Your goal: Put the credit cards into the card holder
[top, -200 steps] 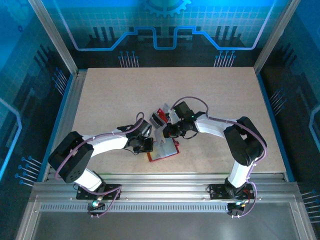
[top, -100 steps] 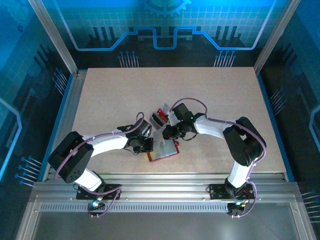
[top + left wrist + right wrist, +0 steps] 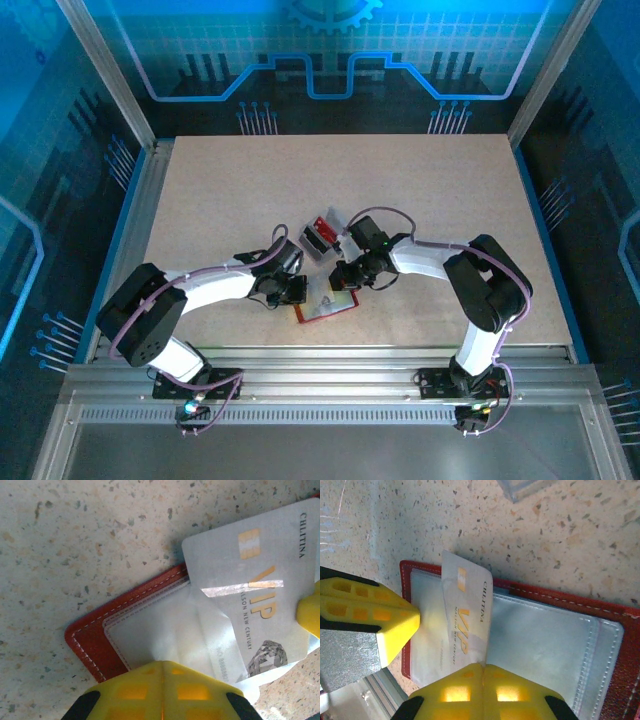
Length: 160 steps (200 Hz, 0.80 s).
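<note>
**Q:** What do you hold?

**A:** My right gripper point(image 3: 482, 670) pinches the lower edge of a pale VIP credit card point(image 3: 467, 615). The card lies angled over the clear sleeves point(image 3: 445, 650) of the open red card holder point(image 3: 545, 645).

**Q:** And beside it?

**A:** The left gripper point(image 3: 410, 620), yellow fingers together, nips the holder's left sleeve edge.

A speckled beige table point(image 3: 220, 200) carries an open red wallet point(image 3: 322, 310) lying flat near its front edge, clear sleeves facing up. Just beyond the wallet, a red card point(image 3: 322, 224) lies with a black one in a clear plastic box on the table.
</note>
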{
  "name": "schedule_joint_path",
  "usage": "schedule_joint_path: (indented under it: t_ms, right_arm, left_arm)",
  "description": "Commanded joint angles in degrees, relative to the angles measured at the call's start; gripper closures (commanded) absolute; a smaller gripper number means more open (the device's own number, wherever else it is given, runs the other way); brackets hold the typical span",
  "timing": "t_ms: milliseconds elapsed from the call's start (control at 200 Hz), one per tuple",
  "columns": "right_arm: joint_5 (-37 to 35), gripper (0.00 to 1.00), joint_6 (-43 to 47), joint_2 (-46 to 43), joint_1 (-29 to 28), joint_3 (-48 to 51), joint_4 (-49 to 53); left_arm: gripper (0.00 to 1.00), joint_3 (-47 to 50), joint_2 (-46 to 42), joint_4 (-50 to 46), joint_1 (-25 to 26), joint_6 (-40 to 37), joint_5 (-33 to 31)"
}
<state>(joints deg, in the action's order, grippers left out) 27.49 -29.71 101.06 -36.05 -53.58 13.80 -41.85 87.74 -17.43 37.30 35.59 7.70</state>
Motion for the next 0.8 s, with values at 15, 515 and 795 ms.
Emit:
schedule_joint_path:
  t_ms: [15, 515, 795]
  right_arm:
    - [0.7, 1.0, 2.1, -1.1, -0.7, 0.3, 4.2]
    - [2.5, 1.0, 4.3, -0.9, -1.2, -0.6, 6.9]
    - [2.7, 1.0, 2.4, 0.8, -2.4, -2.6, 5.1]
  left_arm:
    - [0.92, 2.4, 0.3, -4.3, 0.1, -0.9, -2.9]
    - [0.92, 2.6, 0.3, -4.2, 0.1, -0.9, -2.9]
    - [0.92, 2.8, 0.1, -3.8, 0.1, -0.7, -2.5]
